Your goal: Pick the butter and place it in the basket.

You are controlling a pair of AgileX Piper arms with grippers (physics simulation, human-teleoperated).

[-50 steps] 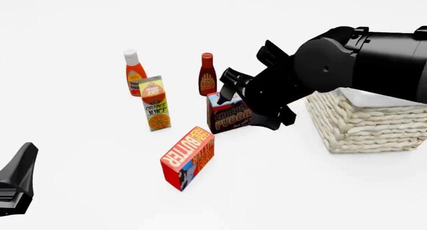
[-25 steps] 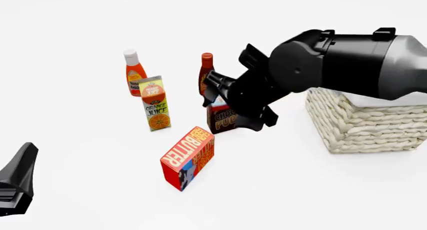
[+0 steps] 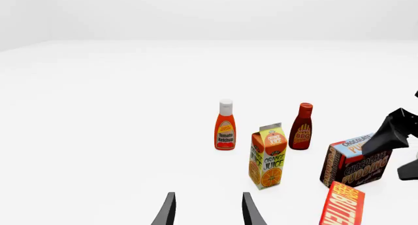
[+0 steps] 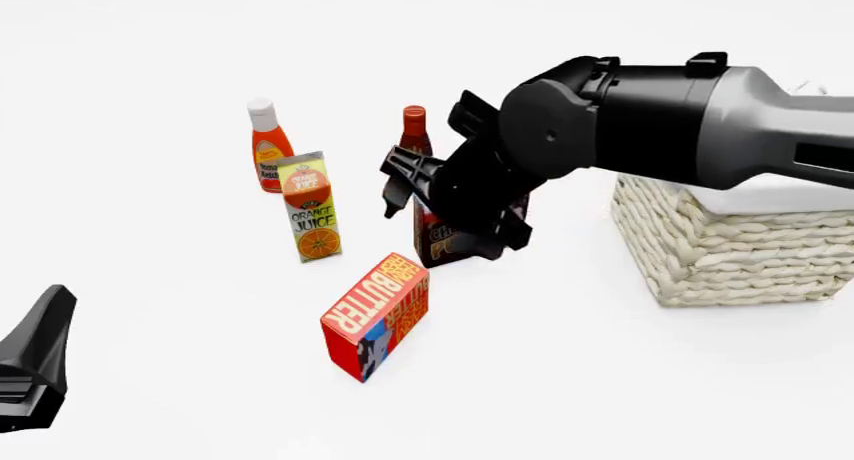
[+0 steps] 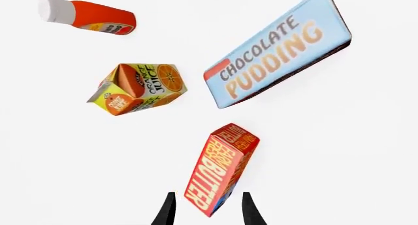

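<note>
Butter [image 4: 376,315] stands on the desk [image 4: 561,380], apart from both tools, just in front of the pudding box [image 4: 447,242] and well left of the basket [image 4: 727,245]. Right tool [image 4: 400,185] hangs above the pudding box, its fingers [image 5: 168,210] parted and empty, with the butter's near end showing between them in the right wrist view. Left tool [image 3: 205,210] is also spread open and empty, low at the desk's near left. Juice carton [image 4: 310,208] stands left of the pudding.

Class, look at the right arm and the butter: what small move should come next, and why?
Probably lower the right end effector onto the butter. Its open fingers already frame the carton's near end in the wrist view, but the front view shows it above, beside the pudding box.
</note>
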